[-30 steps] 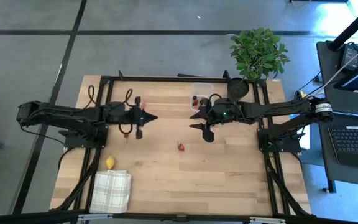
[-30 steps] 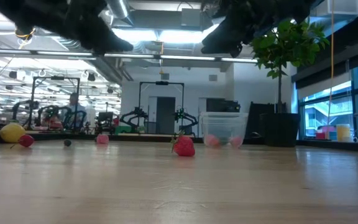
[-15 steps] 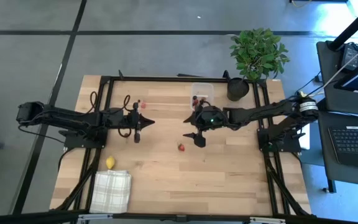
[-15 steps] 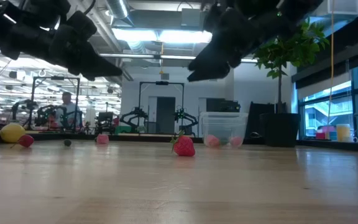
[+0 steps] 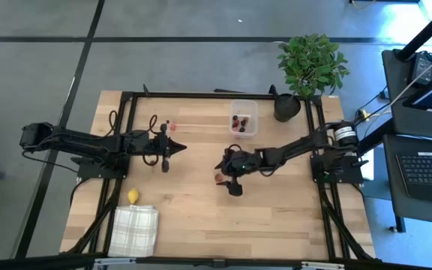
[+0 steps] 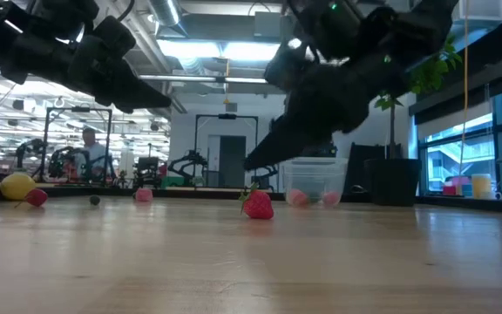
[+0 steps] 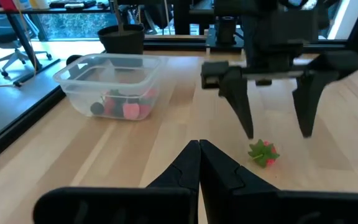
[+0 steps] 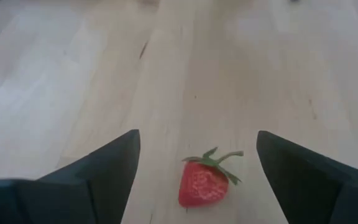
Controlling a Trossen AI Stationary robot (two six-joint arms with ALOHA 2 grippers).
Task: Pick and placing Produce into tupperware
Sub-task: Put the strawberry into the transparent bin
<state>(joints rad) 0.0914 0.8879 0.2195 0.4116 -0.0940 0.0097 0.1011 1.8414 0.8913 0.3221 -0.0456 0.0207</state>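
Your right gripper point(image 7: 276, 132) hangs just above the table point(image 5: 276, 217) near its middle, fingers spread wide and holding nothing. A single red strawberry point(image 8: 202, 182) with a green stem lies on the wood between the two open fingers, touching neither; in the low view the same strawberry point(image 6: 257, 205) rests on the tabletop below the lowered fingers.

Your left gripper point(image 7: 199, 163) waits above the left half of the table, fingers closed together tip to tip with nothing between them.

The tupperware point(image 5: 244, 118) stands open near the far edge of the table, just beside the black pot of the green plant point(image 5: 311, 63). You can see several red and dark fruit pieces point(image 7: 122, 107) already lying in its bottom.

Loose produce lies on the left half: a yellow lemon point(image 5: 133, 196) near the white checked cloth point(image 5: 135, 229), and small red pieces point(image 5: 171, 125) beside the left gripper.
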